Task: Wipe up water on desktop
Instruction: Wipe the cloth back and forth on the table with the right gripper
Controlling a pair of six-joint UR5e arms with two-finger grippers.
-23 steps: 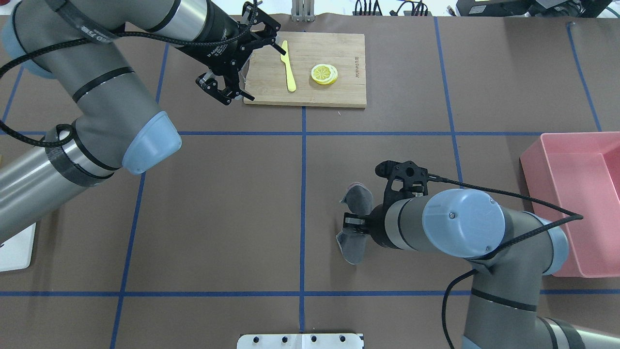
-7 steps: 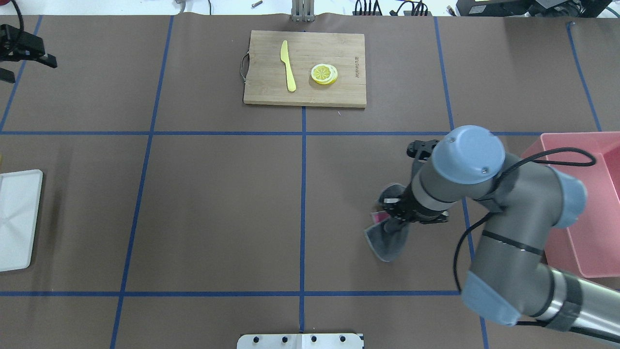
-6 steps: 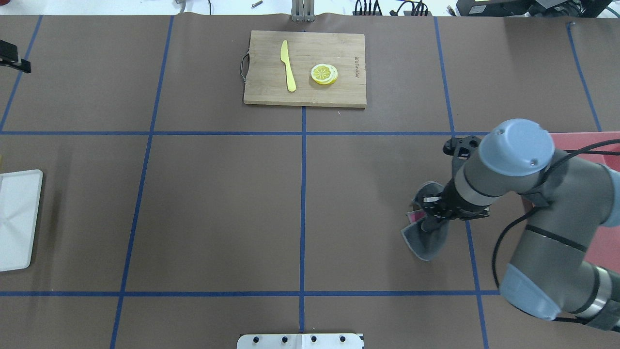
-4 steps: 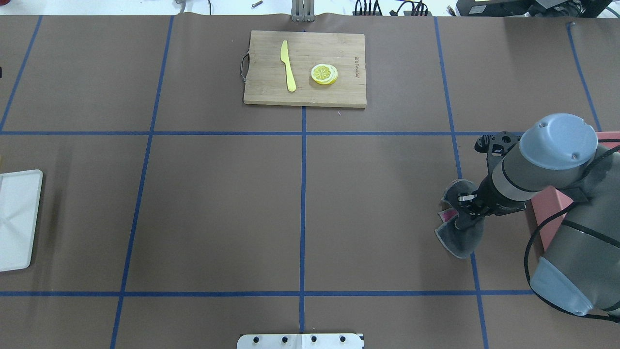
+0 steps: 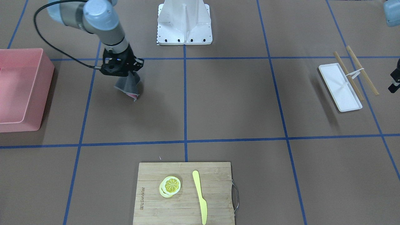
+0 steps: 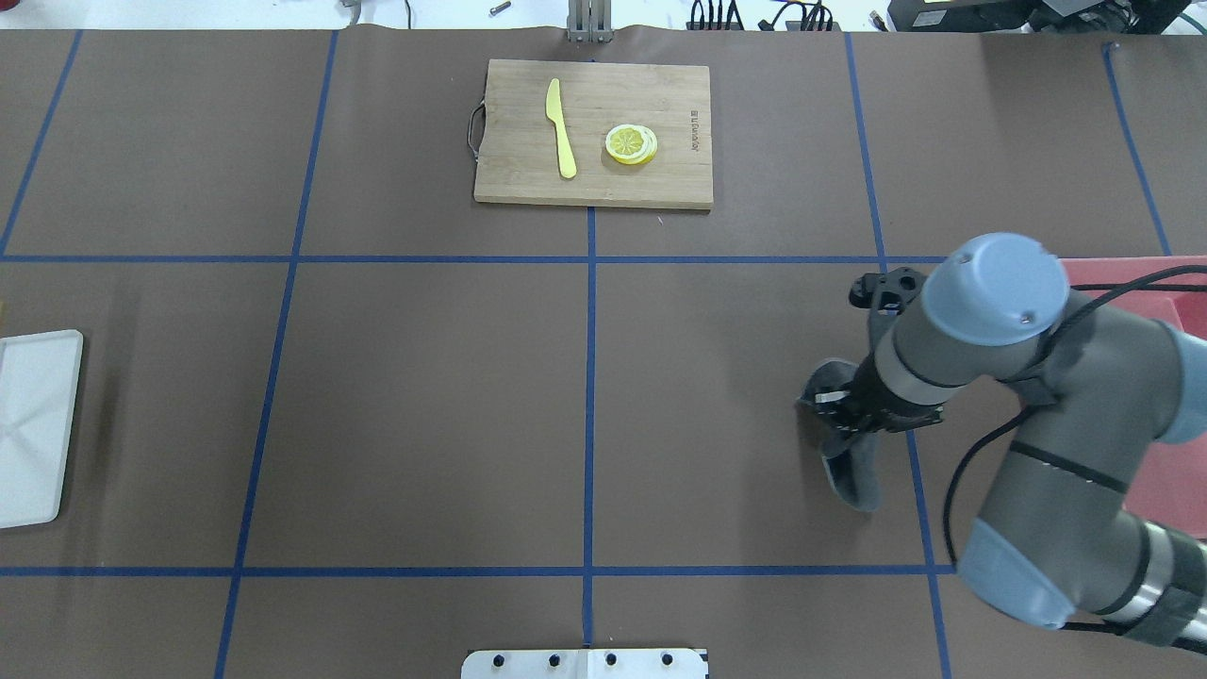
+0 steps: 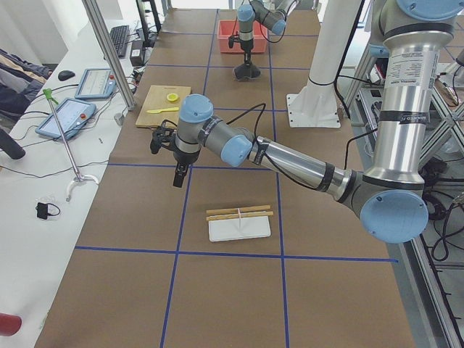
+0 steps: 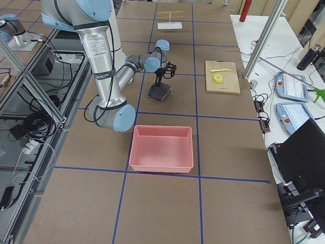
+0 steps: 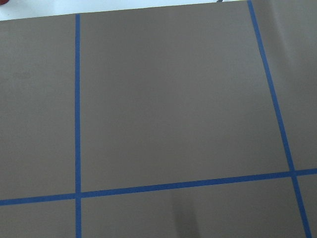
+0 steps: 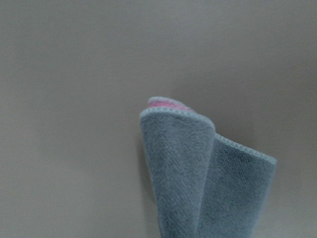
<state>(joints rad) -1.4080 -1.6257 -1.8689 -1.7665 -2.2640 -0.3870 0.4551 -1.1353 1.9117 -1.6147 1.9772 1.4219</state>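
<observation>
Grey cloth [image 6: 853, 476] clamped in my right gripper [image 6: 837, 426], swept back from pink bin [image 5: 45, 90] across desk [image 6: 424, 396]; wipe ongoing. Left gripper [image 7: 178, 176]: empty; open or closed, cannot tell.

The desktop [image 6: 424, 396] looked like smooth, matt brown paper, its grid lines [image 9: 77, 99] of faintly shiny blue tape. The cloth [image 10: 198, 178] was soft grey terry with a pale stitched hem and a pink inner face. My right arm [image 6: 1066, 453] had tubes of brushed grey metal and joint caps of smooth pale-blue plastic. On the far side, the cutting board [image 6: 519, 179] was pale, grained bamboo with a wire metal handle [image 5: 236, 195]. The knife [image 6: 563, 141] and lemon slices [image 6: 631, 144] on it looked like smooth yellow plastic. The bin [image 5: 18, 93] on the right was smooth pink plastic.
</observation>
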